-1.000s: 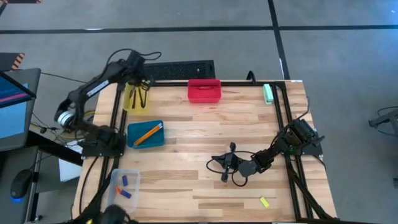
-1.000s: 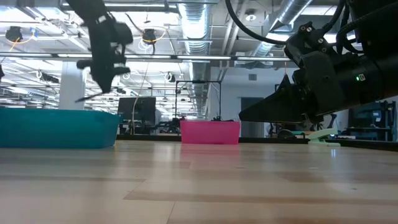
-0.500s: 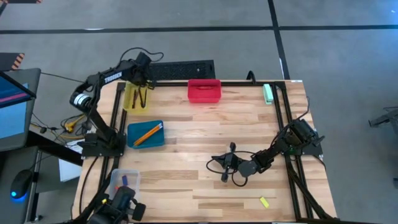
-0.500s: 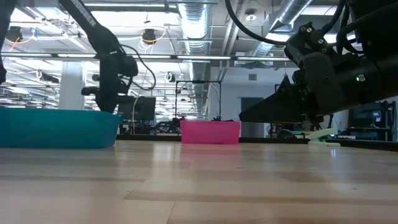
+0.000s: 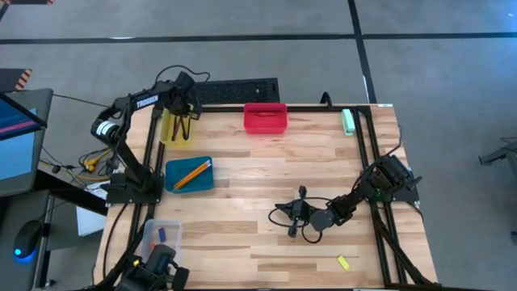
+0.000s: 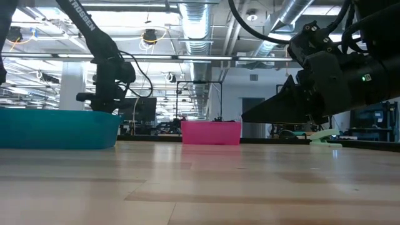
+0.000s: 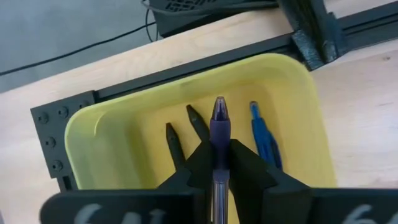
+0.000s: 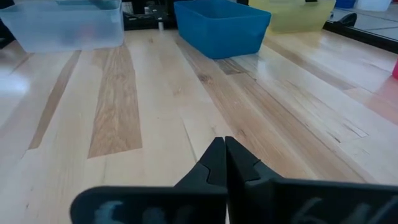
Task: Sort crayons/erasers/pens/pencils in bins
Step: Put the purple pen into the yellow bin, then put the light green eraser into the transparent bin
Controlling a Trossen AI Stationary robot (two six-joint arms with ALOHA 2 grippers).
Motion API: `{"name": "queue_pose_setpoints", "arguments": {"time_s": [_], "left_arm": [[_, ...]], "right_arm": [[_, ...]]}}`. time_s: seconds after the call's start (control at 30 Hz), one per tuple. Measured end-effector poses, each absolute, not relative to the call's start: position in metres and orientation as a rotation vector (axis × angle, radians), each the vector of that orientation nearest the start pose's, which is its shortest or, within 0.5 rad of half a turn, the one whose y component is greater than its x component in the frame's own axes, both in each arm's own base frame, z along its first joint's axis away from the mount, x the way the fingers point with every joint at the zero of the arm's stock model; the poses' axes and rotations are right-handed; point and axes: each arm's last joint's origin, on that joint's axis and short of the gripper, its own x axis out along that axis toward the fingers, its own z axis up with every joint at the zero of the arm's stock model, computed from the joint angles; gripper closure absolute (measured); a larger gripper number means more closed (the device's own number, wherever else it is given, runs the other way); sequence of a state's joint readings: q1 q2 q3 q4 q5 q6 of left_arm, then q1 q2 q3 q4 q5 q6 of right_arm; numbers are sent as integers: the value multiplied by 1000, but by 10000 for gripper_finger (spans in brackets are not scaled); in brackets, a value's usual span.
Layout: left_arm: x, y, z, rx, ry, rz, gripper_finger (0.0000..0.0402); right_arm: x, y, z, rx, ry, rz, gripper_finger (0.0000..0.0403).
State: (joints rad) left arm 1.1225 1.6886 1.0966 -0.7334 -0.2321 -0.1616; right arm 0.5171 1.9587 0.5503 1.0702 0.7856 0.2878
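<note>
My left gripper [image 5: 184, 115] is at the table's far left over the yellow bin [image 5: 177, 128], shut on a purple pen [image 7: 219, 134]. In the left wrist view the yellow bin [image 7: 118, 130] holds two dark pens [image 7: 186, 134] and a blue pen [image 7: 263, 134] lying on its floor. My right gripper [image 5: 292, 212] is shut and empty, low over the wood at the table's middle right; its fingertips [image 8: 224, 155] meet. A yellow eraser [image 5: 342, 262] lies on the table near the front right. My left gripper pinches the purple pen's barrel [image 7: 219, 163] between its two fingers, a little behind the tip. The pen lies along the fingers and its tip [image 7: 219, 107] sticks out past them. The fingers slant down from above into the yellow bin's opening.
A red bin [image 5: 266, 118] stands at the far edge. A teal-blue bin [image 5: 189, 175] with orange pencils is at the left. A clear bin [image 5: 161, 239] with blue and orange-red erasers is at the near left. A green object [image 5: 348, 121] lies at the far right.
My left gripper has gone down toward the yellow bin with the purple pen still held, from well above the bin to just over its rim. My right gripper has kept still.
</note>
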Motion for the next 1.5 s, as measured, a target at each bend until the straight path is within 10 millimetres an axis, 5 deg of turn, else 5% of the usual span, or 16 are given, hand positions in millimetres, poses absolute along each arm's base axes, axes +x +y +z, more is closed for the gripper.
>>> {"name": "queue_pose_setpoints", "arguments": {"time_s": [0.3,0.6,0.87,1.07,1.23,1.5], "left_arm": [[128,282,188,-690,1221,1225,326],[127,260,220,-563,1264,1097,282],[130,201,278,-421,1176,1017,314],[135,139,315,-272,917,915,353],[133,93,313,-235,671,787,379],[135,45,275,-220,350,456,391]], "right_arm": [[273,131,86,74,229,-301,398],[273,131,86,71,230,-301,399],[272,131,86,69,233,-301,400],[272,131,85,62,242,-302,399],[272,131,85,61,242,-302,400],[272,131,85,58,246,-302,400]]}}
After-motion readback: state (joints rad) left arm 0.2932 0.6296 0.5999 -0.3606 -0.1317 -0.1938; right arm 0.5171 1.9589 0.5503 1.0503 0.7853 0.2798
